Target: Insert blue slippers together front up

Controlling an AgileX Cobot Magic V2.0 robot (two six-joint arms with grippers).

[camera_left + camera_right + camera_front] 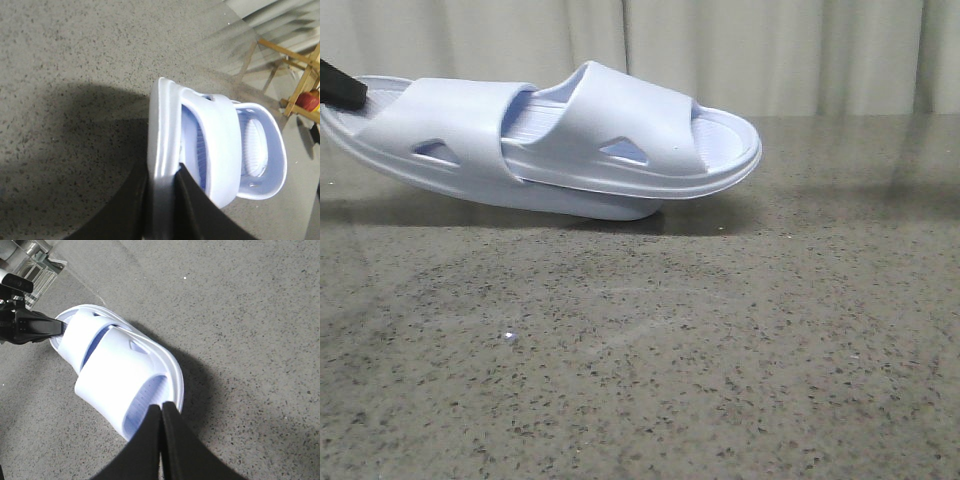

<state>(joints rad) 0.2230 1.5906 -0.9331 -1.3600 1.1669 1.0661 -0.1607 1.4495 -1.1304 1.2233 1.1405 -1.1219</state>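
Slippers (570,140), pale blue-white moulded foam, sit nested one inside the other and held above the speckled grey counter (720,380), casting a shadow on it. Each has a wide smooth strap with a triangular cut-out and a ribbed footbed. In the front view the right-hand slipper's end is pushed under the strap of the left-hand one, so the two straps lie one after the other.

Left claw (164,185) is clenched on the rim of one slipper, its dark fingers (192,210) either side of the foam edge; in the front view only a black tip shows at the left edge. Right claw (161,412) has its two dark fingers (177,440) pressed together, clear of the slippers. The right arm itself does not appear in the front view.
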